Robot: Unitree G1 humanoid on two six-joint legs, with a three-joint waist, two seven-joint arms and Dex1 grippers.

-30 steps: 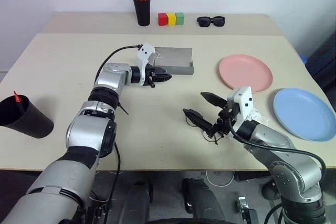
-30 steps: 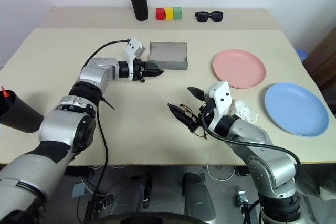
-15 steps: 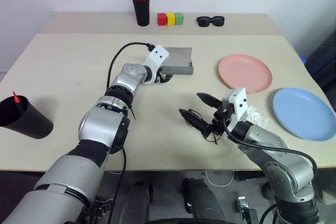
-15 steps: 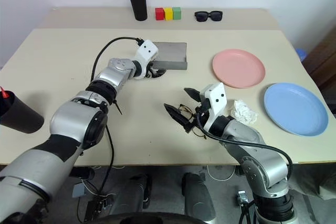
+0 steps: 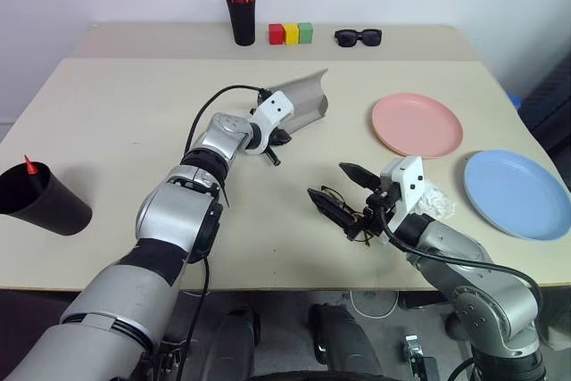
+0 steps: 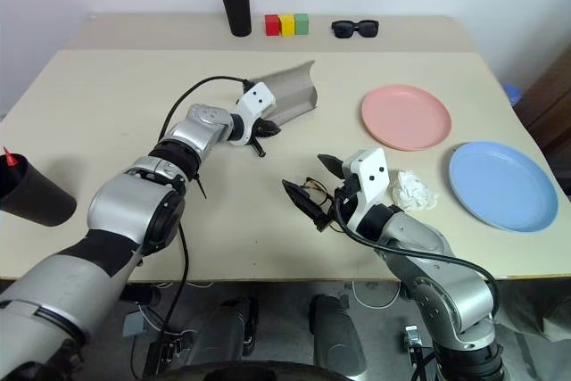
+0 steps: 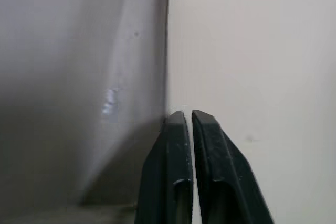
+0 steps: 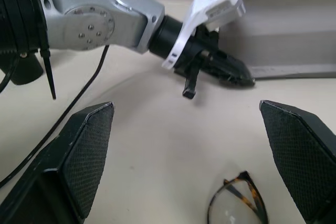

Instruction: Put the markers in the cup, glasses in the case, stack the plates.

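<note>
The grey case stands mid-table with its top panel tilted up at a slant. My left gripper is shut, its tips against the case's near edge where it meets the table; the right wrist view shows the same left gripper. My right gripper is open, hovering just over the wire-framed glasses, which lie on the table. The pink plate and blue plate lie apart at the right. The black cup sits far left with a red-orange marker in it.
A black pen holder with bunched red-orange markers, three coloured blocks and black sunglasses line the back edge. A crumpled white cloth lies between my right arm and the blue plate.
My left gripper went from open to shut and sank toward the case's near edge. The case's top panel went from lying flat to tilted up. The right arm stayed put.
</note>
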